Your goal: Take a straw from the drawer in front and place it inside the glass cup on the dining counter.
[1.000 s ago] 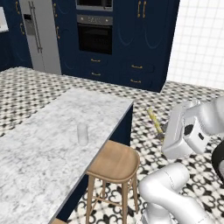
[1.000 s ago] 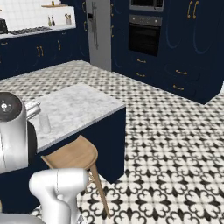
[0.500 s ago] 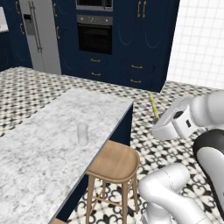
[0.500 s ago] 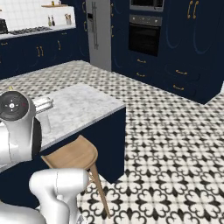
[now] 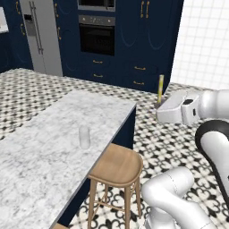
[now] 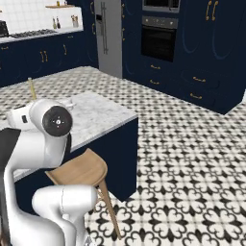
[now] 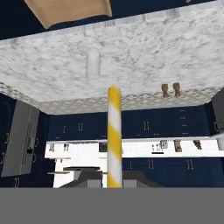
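Note:
My gripper (image 5: 160,105) is shut on the straw (image 5: 160,88), a yellow stick that stands upright out of the white hand, over the floor to the right of the dining counter (image 5: 49,152). The glass cup (image 5: 84,136) stands on the marble near the counter's right edge, left of and below the hand. In the right base view the straw (image 6: 32,89) pokes up behind the arm's round joint, at the dining counter (image 6: 98,115). In the hand view the straw (image 7: 114,135) shows yellow and white bands and rises from between the fingertips (image 7: 87,179) toward the glass cup (image 7: 93,63). The drawer is out of view.
A wooden stool (image 5: 117,166) stands against the counter's side, below the hand. Across the patterned floor are a built-in oven (image 5: 96,38), a steel fridge (image 5: 42,36) and navy cabinet fronts (image 5: 138,71). Open floor (image 6: 192,158) lies right of the counter.
The hand has swung up and toward the dining counter with the straw, which went from tilted to upright. The cup and stool have not moved.

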### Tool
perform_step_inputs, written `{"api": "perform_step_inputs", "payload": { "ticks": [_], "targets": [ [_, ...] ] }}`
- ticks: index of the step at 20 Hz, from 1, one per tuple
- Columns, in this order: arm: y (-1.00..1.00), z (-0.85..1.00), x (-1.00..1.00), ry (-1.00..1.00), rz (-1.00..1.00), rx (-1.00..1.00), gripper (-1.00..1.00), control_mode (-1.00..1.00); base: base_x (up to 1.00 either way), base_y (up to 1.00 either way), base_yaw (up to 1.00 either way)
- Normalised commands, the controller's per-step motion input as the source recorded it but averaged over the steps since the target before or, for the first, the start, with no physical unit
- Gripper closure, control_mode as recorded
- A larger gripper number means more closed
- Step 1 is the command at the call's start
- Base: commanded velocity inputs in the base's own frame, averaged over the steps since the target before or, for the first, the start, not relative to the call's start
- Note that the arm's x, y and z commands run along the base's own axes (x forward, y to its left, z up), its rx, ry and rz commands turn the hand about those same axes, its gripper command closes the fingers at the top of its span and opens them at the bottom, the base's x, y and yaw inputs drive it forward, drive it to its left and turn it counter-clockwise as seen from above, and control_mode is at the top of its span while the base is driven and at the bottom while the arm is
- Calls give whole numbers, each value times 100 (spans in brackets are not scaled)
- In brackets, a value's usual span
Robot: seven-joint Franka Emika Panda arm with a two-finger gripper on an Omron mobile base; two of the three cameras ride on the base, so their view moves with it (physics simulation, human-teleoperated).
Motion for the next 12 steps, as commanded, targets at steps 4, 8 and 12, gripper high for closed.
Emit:
{"api": "perform_step_inputs", "payload": {
  "ticks": [4, 8, 12],
  "targets": [
    [12, -49, 43, -18, 0, 2, 100, -100, 0, 0, 0],
    [0, -69, 43, -7, 8, 0, 100, -100, 0, 0, 0],
    [0, -73, 35, -11, 11, 0, 100, -100, 0, 0, 0]
  ]
}}
